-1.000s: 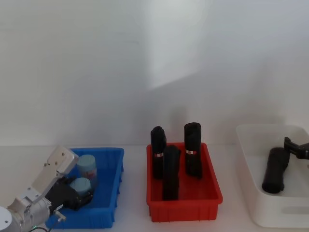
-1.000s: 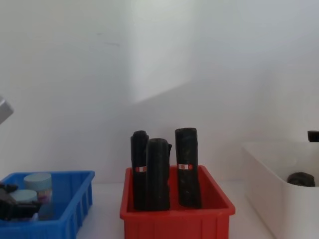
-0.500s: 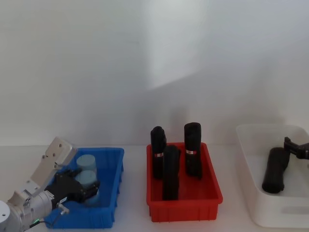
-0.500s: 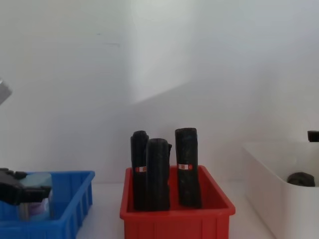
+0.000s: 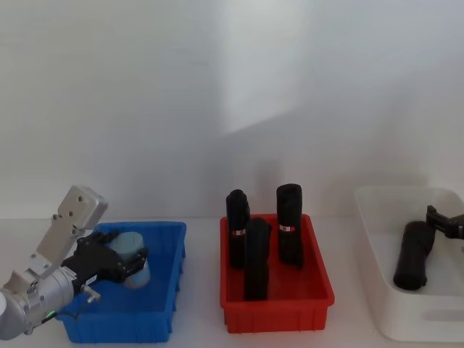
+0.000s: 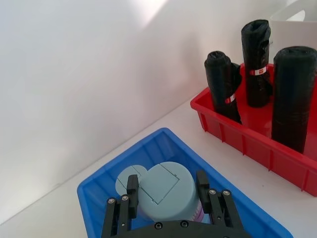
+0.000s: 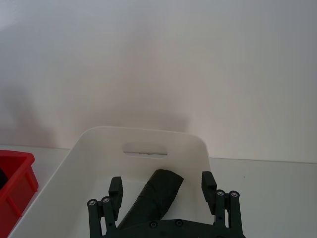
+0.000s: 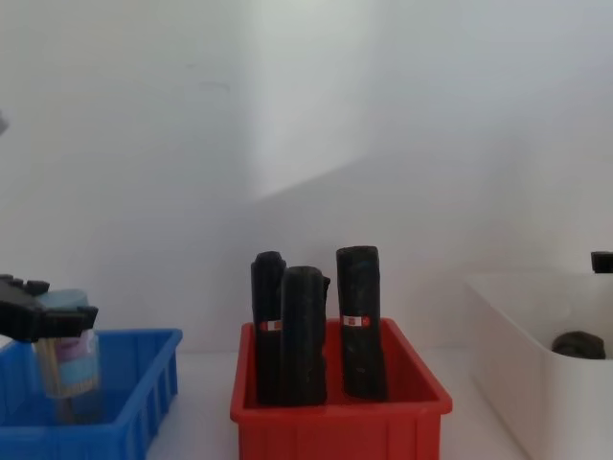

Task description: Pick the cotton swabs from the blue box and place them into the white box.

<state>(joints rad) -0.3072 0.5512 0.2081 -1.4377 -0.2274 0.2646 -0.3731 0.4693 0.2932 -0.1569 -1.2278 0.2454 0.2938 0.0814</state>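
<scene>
Left hand (image 6: 167, 194) — clamped on cotton swabs tub (image 8: 69, 356).

No text is legible, not even on the red-white bands (image 8: 355, 320) of the black rolls (image 8: 360, 278)

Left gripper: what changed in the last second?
The left gripper, shut on a clear cylindrical cotton swab tub with a pale blue lid, has raised it from low in the bright blue plastic box. Unchanged: the second tub in that box, the black rolls in the red bin, the open right gripper over the white plastic box.
</scene>
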